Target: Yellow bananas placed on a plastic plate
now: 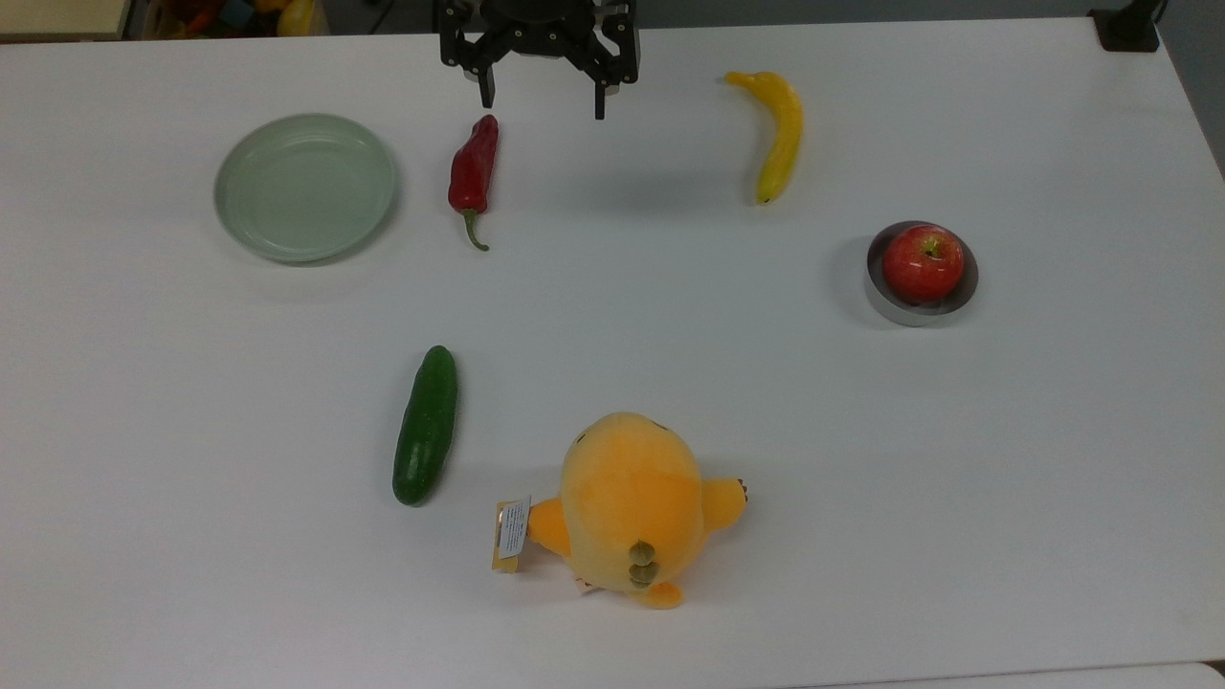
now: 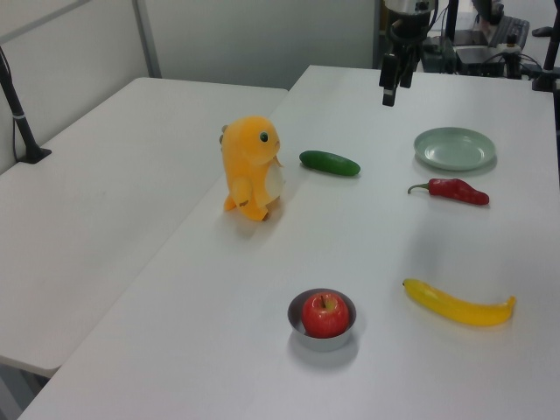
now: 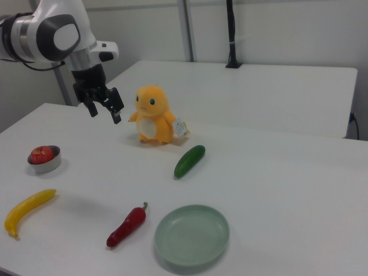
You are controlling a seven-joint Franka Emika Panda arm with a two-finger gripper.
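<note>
With jaws spread, our gripper (image 1: 544,100) hangs empty; the banana (image 1: 777,134) lies to the top view's right, with bare table (image 1: 670,287) between.

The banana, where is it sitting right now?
In the top view the banana lies flat on the table near the far edge, toward the top view's right, between the open gripper and the apple in its metal dish.

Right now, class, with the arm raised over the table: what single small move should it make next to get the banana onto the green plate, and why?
Probably swing the gripper toward the top view's right until it is over the banana. The gripper is open, empty and raised above the table, while the banana lies untouched, apart from the plate, with the red pepper between them.
</note>
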